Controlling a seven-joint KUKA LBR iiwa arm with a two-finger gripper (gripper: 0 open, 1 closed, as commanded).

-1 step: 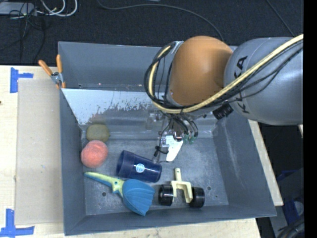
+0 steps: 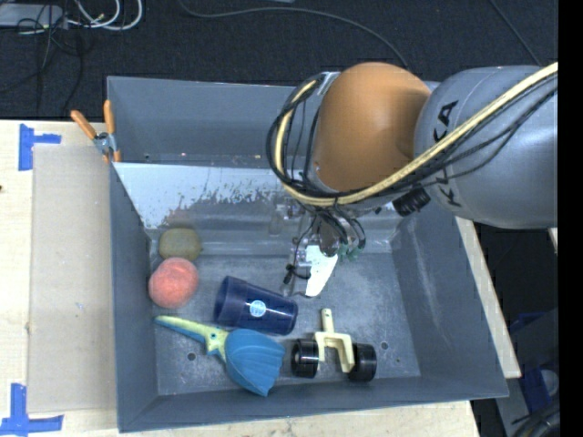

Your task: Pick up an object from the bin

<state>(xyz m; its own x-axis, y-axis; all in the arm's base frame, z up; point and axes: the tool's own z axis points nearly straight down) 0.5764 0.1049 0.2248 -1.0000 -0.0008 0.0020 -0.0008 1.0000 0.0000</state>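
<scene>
My gripper (image 2: pixel 308 276) hangs below the orange dome near the middle of the bin, fingers pointing down, a white fingertip (image 2: pixel 319 277) showing. Just below and left of it lies a dark blue cup (image 2: pixel 255 307) on its side with a round pale label. In front of the gripper lies a cream piece with two black wheels (image 2: pixel 333 355). Nothing shows between the fingers.
A blue and yellow-green brush-like scoop (image 2: pixel 239 351) lies at the bin's front. A pink-orange ball (image 2: pixel 173 282) and an olive ball (image 2: pixel 179 242) sit at the left wall. The arm and its orange dome cover the bin's back right.
</scene>
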